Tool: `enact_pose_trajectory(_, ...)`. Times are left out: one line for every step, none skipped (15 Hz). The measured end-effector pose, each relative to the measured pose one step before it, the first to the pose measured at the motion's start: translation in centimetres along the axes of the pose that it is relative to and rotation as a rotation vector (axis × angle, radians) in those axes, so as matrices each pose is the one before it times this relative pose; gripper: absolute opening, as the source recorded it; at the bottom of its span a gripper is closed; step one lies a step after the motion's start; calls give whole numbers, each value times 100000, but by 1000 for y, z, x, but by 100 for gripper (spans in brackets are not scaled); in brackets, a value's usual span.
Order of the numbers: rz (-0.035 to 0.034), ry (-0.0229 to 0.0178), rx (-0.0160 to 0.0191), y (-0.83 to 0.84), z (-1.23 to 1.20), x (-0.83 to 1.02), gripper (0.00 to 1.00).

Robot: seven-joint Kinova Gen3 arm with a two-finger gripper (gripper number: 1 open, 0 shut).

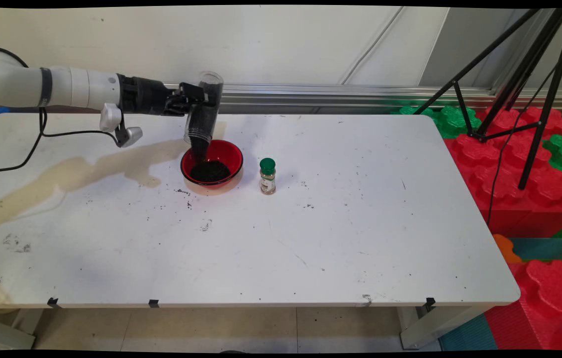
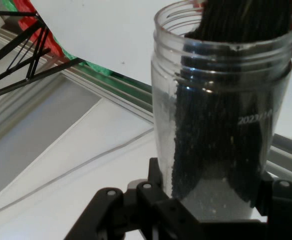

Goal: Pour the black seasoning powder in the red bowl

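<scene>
My gripper (image 1: 196, 102) is shut on a clear plastic jar (image 1: 205, 112) and holds it upended, mouth down, over a red bowl (image 1: 224, 151). Dark grains stream from the jar's mouth into the bowl, where a black heap (image 1: 210, 170) lies. In the hand view the jar (image 2: 220, 115) fills the middle, with black grains running along its inside toward the open threaded rim. The gripper (image 2: 213, 210) clasps the jar's base at the bottom of that view. A small spice bottle (image 1: 267, 176) with a green cap stands upright just right of the bowl.
The white table (image 1: 360, 223) carries my arm's tan shadow (image 1: 77, 174) on its left side and scattered dark specks in front of the bowl. A black tripod (image 1: 524, 74) and red and green foam blocks (image 1: 519, 164) stand off the table's right end.
</scene>
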Motion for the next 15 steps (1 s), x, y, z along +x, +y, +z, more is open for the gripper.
enact_pose_trajectory(382, -20, 61, -43, -1, 16, 0)
enact_pose_trajectory(256, 19, 31, -34, 12, 17, 0)
enact_pose_trajectory(108, 44, 6, -28, 3, 38, 0)
enact_pose_trajectory(-144, 79, -24, -21, 11, 36, 0)
enact_pose_trajectory(-246, 120, -56, -14, 9, 37, 0)
enact_pose_trajectory(-313, 176, -70, -10, 28, 51, 0)
enact_pose_trajectory(-369, 134, -65, -8, 20, 45, 0)
enact_pose_trajectory(-447, 104, -86, 2, 13, 46, 0)
enact_pose_trajectory(-687, 97, -108, 0, 26, 37, 0)
enact_pose_trajectory(-998, 95, -129, 7, 35, 38, 0)
enact_pose_trajectory(-1296, 61, -155, 9, 36, 33, 0)
enact_pose_trajectory(-1768, 71, -255, 30, 42, 38, 0)
enact_pose_trajectory(-1726, 64, -231, 25, 34, 35, 0)
enact_pose_trajectory(-1292, 51, -214, 32, 30, 23, 0)
enact_pose_trajectory(-852, 31, -147, 28, 13, 14, 0)
